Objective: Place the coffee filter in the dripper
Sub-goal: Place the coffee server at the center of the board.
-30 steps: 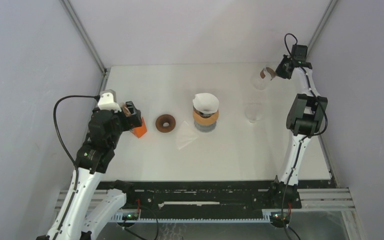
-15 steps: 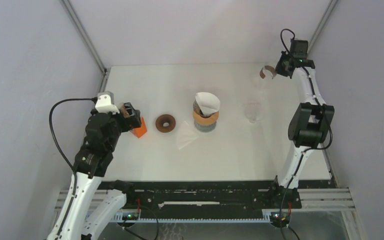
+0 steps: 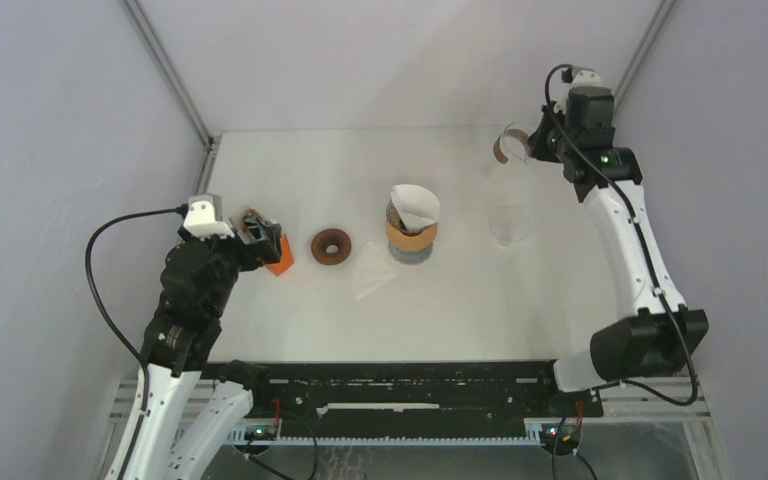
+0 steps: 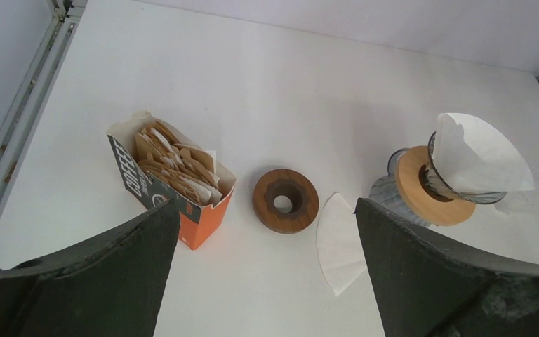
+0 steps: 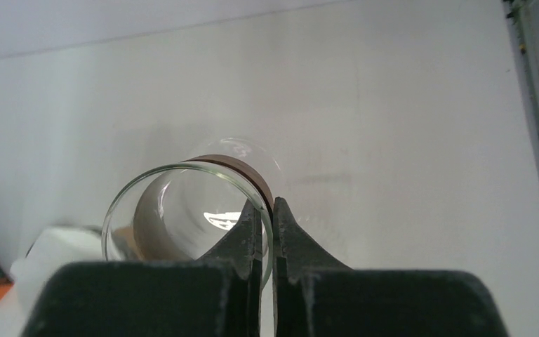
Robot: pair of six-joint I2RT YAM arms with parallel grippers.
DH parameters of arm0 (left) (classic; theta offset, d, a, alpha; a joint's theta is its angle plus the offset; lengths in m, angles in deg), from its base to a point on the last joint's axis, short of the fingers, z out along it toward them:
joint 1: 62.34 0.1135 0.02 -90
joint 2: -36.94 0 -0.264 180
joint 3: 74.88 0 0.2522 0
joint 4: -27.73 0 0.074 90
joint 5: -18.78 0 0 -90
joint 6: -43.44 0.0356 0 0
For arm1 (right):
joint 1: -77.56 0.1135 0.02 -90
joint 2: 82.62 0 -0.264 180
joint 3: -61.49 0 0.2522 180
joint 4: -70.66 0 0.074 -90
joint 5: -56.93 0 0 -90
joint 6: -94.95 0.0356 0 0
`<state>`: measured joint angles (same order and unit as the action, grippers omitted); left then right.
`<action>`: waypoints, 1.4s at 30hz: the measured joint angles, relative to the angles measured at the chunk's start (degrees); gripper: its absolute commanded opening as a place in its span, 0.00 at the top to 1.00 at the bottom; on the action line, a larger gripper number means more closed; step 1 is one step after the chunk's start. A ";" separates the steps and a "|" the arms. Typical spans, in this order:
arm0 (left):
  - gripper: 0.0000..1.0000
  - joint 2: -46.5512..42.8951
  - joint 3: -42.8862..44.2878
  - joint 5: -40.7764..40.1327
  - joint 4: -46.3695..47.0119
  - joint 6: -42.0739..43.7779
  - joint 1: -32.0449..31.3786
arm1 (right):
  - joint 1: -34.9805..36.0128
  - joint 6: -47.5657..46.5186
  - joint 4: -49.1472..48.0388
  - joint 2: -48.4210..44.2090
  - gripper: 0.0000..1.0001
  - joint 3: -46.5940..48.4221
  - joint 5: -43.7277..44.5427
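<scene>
The filter point(image 4: 481, 158) stands in the dripper point(image 4: 415, 191) at the middle of the table point(image 3: 290, 170), but crooked. One flap rides well above the rim, so I judge it placed, not seated. Finishing well means pressing it down evenly and lightly from straight above, since the dripper is stacked on a grey base and could tip. The left gripper point(image 3: 257, 228) is the nearer one; its jaws stand wide apart and empty, over the box point(image 4: 172, 184) of filters at the left. The right gripper point(image 5: 266, 214) is clamped on the rim of a glass point(image 5: 182, 217) with a brown band, aloft near the far right corner — so thin a pinch calls for slow, level travel. Between box and dripper lie a wooden ring point(image 4: 285, 200) and a spare filter point(image 4: 340, 242), flat, just beside the dripper's base. A second glass point(image 3: 507, 224) — perhaps upright, hard to read from above — stands right of the dripper.
</scene>
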<state>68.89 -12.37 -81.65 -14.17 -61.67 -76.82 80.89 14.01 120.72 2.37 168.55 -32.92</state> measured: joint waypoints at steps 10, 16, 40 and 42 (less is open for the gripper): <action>0.00 0.31 -0.22 2.80 0.15 -0.46 0.00 | 11.87 -0.04 6.91 -13.20 1.00 -11.78 2.69; 0.00 3.02 -0.22 4.50 0.07 -0.48 0.00 | 18.91 -0.02 9.03 -17.62 1.00 -16.92 5.51; 0.02 12.37 -0.07 7.67 -3.41 -10.05 -0.04 | 40.13 4.76 -4.98 -17.27 0.99 -43.80 11.58; 0.02 13.29 -0.15 7.67 -3.39 -11.15 -0.17 | 40.54 4.98 -6.40 -16.44 0.97 -44.24 11.69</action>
<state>82.17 -12.52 -73.98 -17.56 -72.82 -76.99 121.44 19.00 114.31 -14.06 124.31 -21.23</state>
